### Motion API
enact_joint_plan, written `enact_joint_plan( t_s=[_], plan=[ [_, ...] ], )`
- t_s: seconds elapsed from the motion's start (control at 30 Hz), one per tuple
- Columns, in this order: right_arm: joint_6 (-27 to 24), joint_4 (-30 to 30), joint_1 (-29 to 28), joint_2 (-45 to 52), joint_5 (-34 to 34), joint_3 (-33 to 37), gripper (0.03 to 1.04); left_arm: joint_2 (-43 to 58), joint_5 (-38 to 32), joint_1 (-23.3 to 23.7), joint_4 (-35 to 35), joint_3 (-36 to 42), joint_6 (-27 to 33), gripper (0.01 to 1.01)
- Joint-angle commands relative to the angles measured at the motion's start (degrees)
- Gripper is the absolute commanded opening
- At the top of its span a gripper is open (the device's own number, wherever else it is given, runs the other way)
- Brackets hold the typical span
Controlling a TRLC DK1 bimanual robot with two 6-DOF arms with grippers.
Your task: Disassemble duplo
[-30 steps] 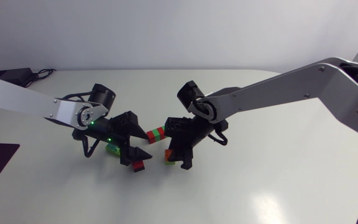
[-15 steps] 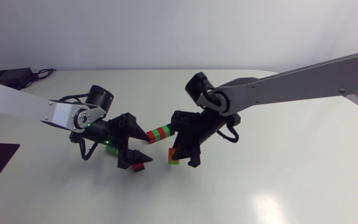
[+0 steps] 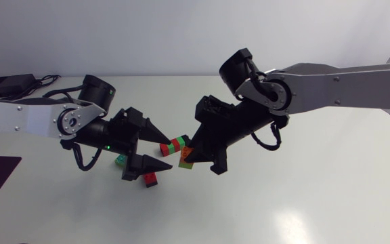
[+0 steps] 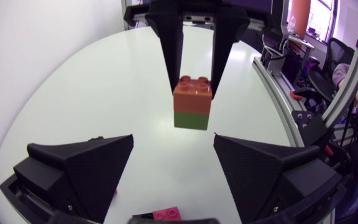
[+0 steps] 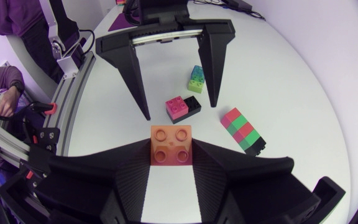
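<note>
Robot lab: left arm (image 3: 32, 116), right arm (image 3: 344, 78) over white table (image 3: 317, 196).

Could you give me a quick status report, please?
Right gripper shut on orange-over-green plastic brick pair. Left gripper open, facing it. Red-and-green striped brick bar lies loose beside them.

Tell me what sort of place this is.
Probably a robotics lab bench: a plain white table, the right gripper shut on an orange-and-green brick, the left gripper open, and a red-and-green brick stack lying loose.
</note>
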Motion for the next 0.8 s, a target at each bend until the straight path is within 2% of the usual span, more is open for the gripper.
enact_joint_plan(
  t_s=[0.0,0.27,0.7,0.77],
  plan=[
    [2.03,0.43,0.51,-1.78,-0.52,-1.41,0.24,-2.69,1.46,-0.69,-0.85,-2.02,-2.01,0.852],
    [6.25,1.92,2.36,-5.20,-0.61,-1.50,0.24,-2.96,2.60,-1.84,-1.90,-2.02,-2.80,0.852],
    [9.15,5.87,2.80,-5.82,-0.61,-3.87,0.24,-2.25,6.20,-1.31,-1.99,0.17,-5.26,0.851],
    [9.59,6.58,2.98,-5.91,-0.61,-4.13,0.24,-1.90,6.56,-1.22,-1.99,0.44,-5.35,0.815]
  ],
)
